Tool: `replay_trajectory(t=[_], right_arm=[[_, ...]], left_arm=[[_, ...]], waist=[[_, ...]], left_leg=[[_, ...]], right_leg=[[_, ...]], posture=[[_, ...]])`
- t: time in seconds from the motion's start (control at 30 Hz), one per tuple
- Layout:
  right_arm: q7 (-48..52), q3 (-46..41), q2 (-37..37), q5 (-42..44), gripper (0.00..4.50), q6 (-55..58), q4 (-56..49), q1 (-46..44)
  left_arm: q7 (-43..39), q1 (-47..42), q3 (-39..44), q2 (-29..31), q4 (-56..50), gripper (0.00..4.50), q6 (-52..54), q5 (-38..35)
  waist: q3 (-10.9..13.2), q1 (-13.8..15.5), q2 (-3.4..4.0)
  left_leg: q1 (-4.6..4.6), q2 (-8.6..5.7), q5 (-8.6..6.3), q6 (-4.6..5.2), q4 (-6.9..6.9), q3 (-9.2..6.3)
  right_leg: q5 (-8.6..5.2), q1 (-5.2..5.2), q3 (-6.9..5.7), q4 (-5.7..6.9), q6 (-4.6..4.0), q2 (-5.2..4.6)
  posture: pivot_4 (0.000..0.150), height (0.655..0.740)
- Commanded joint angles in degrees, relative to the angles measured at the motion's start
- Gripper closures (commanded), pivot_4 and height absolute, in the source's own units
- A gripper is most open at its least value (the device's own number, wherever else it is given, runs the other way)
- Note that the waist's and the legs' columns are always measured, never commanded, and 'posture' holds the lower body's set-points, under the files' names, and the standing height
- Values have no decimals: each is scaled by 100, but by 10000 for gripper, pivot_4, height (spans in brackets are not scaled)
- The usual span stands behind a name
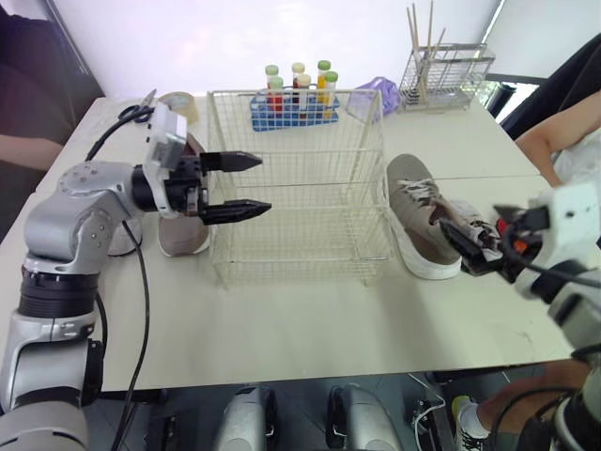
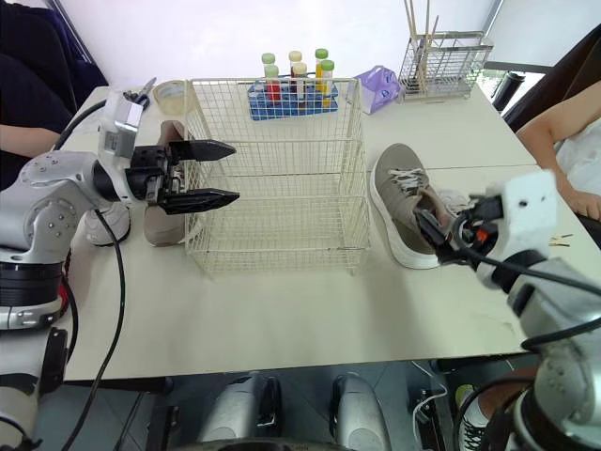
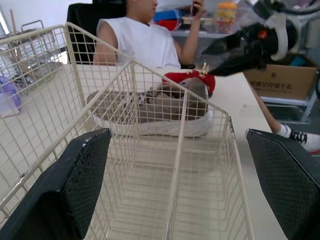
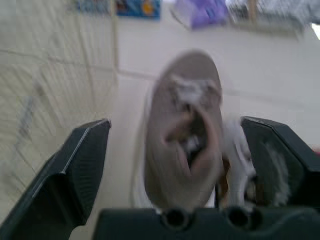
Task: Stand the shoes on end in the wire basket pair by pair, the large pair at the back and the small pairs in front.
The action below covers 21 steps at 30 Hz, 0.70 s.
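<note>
Zero shoes stand in wire basket (image 1: 300, 268); all pairs outstanding. Right gripper (image 4: 175, 124): fingers wide, large grey shoe (image 1: 420, 221) lying just ahead of the gap. Left gripper (image 1: 263, 183): fingers wide at basket wall, pinkish shoe (image 1: 183, 235) behind them.

Wire basket (image 1: 300, 225) stands open-topped mid-table, with room inside in all three of its wire compartments. Left gripper (image 1: 261, 184), fingers spread, sits right at the left wall, and a pinkish shoe (image 1: 178, 240) lies just beside that wall below it. On the right there's a narrow lane between basket and large grey shoe (image 1: 418, 211). The bottle rack (image 1: 296, 99) crowds the back rim. The table (image 1: 310, 319) offers an open strip in front.
</note>
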Motion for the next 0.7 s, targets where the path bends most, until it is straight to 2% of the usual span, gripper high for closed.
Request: replay_trajectory(t=[0.03,0.2,0.7], right_arm=[[-342,164,293,-231,220,-531,-247,267],[-576,578,733,-444,220,-1369,263,688],[-886,1422,821,-790,220,-2914,1797,677]], left_arm=[[-25,-177,52,-21,-47,0,-110,48],[45,-105,97,-50,-175,0,-29,49],[487,171,277,-27,-727,0,244,-105]], waist=[[0,4,0],[0,8,0],[0,4,0]], left_leg=[[0,0,-1,2,0,-1],[0,0,-5,8,1,-4],[0,0,-7,12,3,-4]], right_leg=[[0,0,0,0,0,0],[-1,2,0,-1,1,1],[-1,2,2,-1,2,2]], posture=[[1500,7400],[1500,7400],[1500,7400]])
